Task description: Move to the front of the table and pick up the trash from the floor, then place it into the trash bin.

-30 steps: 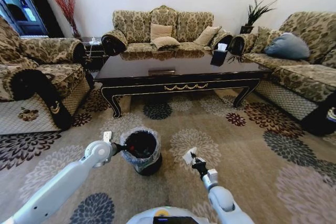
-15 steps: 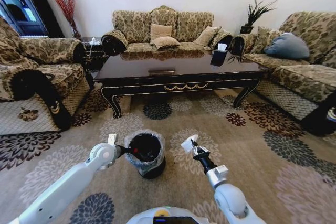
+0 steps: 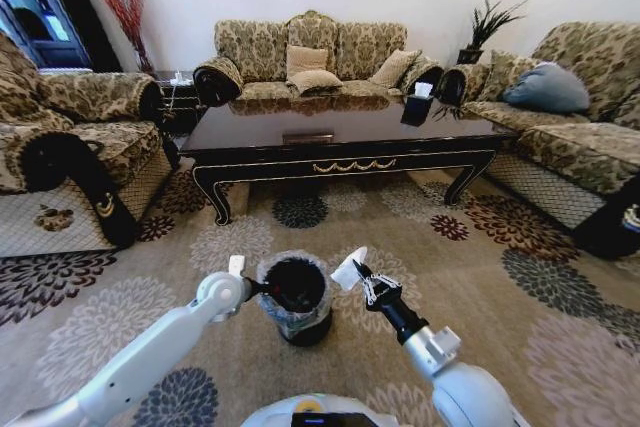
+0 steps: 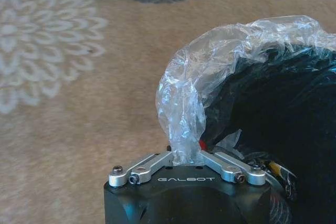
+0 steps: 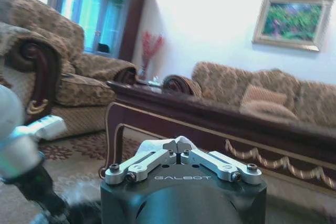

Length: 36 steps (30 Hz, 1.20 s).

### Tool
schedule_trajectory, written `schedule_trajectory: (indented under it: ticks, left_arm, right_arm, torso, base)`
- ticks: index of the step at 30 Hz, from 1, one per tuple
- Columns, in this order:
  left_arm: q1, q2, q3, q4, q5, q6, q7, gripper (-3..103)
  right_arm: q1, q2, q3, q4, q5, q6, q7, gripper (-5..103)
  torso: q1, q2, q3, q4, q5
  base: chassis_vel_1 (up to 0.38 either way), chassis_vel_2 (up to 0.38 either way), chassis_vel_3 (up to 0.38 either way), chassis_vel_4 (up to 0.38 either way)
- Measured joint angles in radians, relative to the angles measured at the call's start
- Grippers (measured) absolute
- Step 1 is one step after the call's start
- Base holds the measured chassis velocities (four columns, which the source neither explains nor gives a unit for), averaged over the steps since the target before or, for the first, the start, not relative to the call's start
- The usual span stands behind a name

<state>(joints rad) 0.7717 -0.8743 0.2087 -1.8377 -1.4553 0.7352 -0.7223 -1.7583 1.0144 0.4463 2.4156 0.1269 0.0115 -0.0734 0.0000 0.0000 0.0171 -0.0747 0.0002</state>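
The trash bin (image 3: 295, 299), black with a crinkled clear liner (image 4: 231, 51), stands on the patterned floor (image 3: 500, 297) in front of the table (image 3: 340, 132). My left gripper (image 3: 256, 287) is shut on the bin's rim and liner, seen close up in the left wrist view (image 4: 186, 157). My right gripper (image 3: 362, 285) is shut on a piece of trash, a crumpled white tissue (image 3: 347, 271). It holds the tissue in the air just beside the bin's right rim. The right wrist view shows that gripper (image 5: 179, 142) with its tips pinched together on a bit of white.
Sofas stand on the left (image 3: 60, 147), at the back (image 3: 310, 57) and on the right (image 3: 580, 137). On the table sits a small black tissue box (image 3: 418, 107). Open carpet lies right of the bin. My left arm (image 5: 21, 145) crosses the right wrist view.
The left gripper has slid the bin to the right. The right gripper has lifted the tissue and brought it left, close to the bin's rim.
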Motion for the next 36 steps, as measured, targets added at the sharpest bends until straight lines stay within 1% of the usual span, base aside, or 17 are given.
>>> schedule_trajectory:
  ticks: [5, 6, 11, 17, 22, 26, 33, 36]
  left_arm:
    - [-0.072, -0.069, 0.114, 0.038, -0.017, 0.0, -0.025, 0]
    - [-0.072, -0.069, 0.114, 0.038, -0.017, 0.0, -0.025, 0]
    - [-0.135, -0.139, 0.2, 0.078, -0.032, 0.0, -0.045, 0]
    - [-0.171, -0.144, 0.237, 0.078, -0.06, 0.0, -0.056, 0]
    - [-0.186, -0.141, 0.257, 0.073, -0.072, 0.0, -0.062, 0]
    - [-0.185, -0.139, 0.259, 0.058, -0.075, 0.0, -0.065, 0]
    - [-0.168, -0.123, 0.247, 0.037, -0.075, 0.0, -0.066, 0]
    - [-0.157, -0.118, 0.236, 0.031, -0.073, 0.0, -0.066, 0]
  right_arm:
    - [-0.011, -0.035, 0.003, 0.018, -0.039, 0.01, -0.026, 0]
    - [-0.011, -0.035, 0.003, 0.018, -0.039, 0.01, -0.026, 0]
    - [-0.031, -0.051, 0.016, 0.024, -0.053, 0.022, -0.041, 0]
    - [-0.031, -0.052, 0.013, -0.002, -0.059, 0.027, -0.045, 0]
    - [-0.001, -0.053, -0.02, -0.062, -0.075, 0.028, -0.046, 0]
    - [0.025, -0.057, -0.056, -0.122, -0.111, 0.034, -0.056, 0]
    - [0.048, -0.068, -0.075, -0.167, -0.165, 0.038, -0.064, 0]
    - [0.053, -0.068, -0.075, -0.188, -0.217, 0.041, -0.071, 0]
  torso:
    - [0.0, 0.0, 0.0, 0.0, 0.0001]
    - [0.0, 0.0, 0.0, 0.0, 0.0001]
    - [0.0, 0.0, 0.0, -0.0002, 0.0]
    - [0.0, 0.0, 0.0, 0.0, -0.0001]
    - [0.0, 0.0, 0.0, 0.0003, 0.0]
    - [0.0, 0.0, 0.0, 0.0, -0.0002]
    - [0.0, 0.0, 0.0, 0.0002, -0.0002]
    - [0.0, 0.0, 0.0, 0.0001, -0.0002]
  base:
    - [0.0, 0.0, 0.0, 0.0]
    - [0.0, 0.0, 0.0, 0.0]
    - [0.0, 0.0, 0.0, 0.0]
    - [0.0, 0.0, 0.0, 0.0]
    - [0.0, 0.0, 0.0, 0.0]
    - [0.0, 0.0, 0.0, 0.0]
    - [0.0, 0.0, 0.0, 0.0]
    - [0.0, 0.0, 0.0, 0.0]
